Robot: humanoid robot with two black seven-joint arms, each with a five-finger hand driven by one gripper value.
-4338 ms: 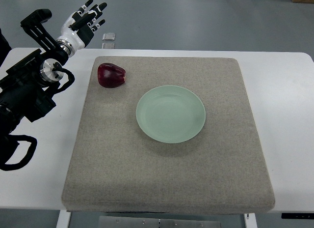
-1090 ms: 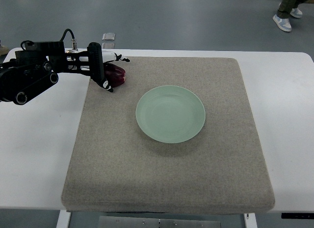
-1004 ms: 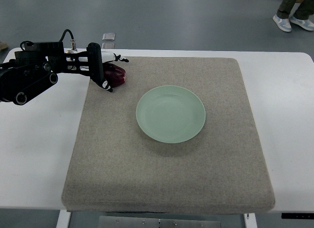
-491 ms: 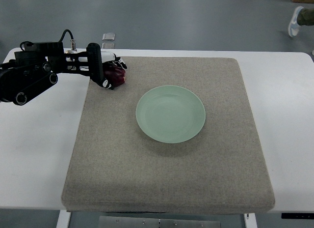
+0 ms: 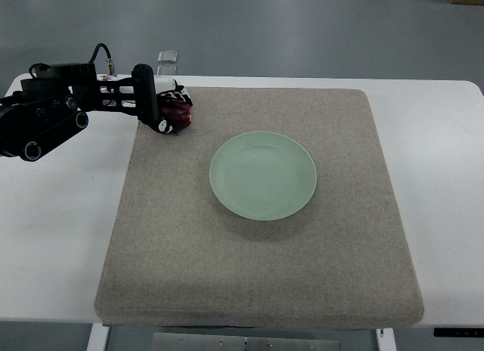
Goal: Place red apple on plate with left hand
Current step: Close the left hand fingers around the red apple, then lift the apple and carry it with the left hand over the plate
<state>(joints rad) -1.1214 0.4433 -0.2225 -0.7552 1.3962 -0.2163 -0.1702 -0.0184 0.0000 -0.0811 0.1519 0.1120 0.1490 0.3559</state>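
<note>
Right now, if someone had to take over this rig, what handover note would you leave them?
Left hand: fingers curled around the apple at the mat's far left corner; apple looks not yet lifted.
Right hand: not in view.
Plate: mid-mat, nothing on it, to the right of the apple and nearer the camera.
Done: reach and, apparently, the grasp.
Left: lift the apple, carry it to the plate, set it down, let go.

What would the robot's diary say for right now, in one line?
left hand: closed around red apple | apple: on mat | plate: empty
</note>
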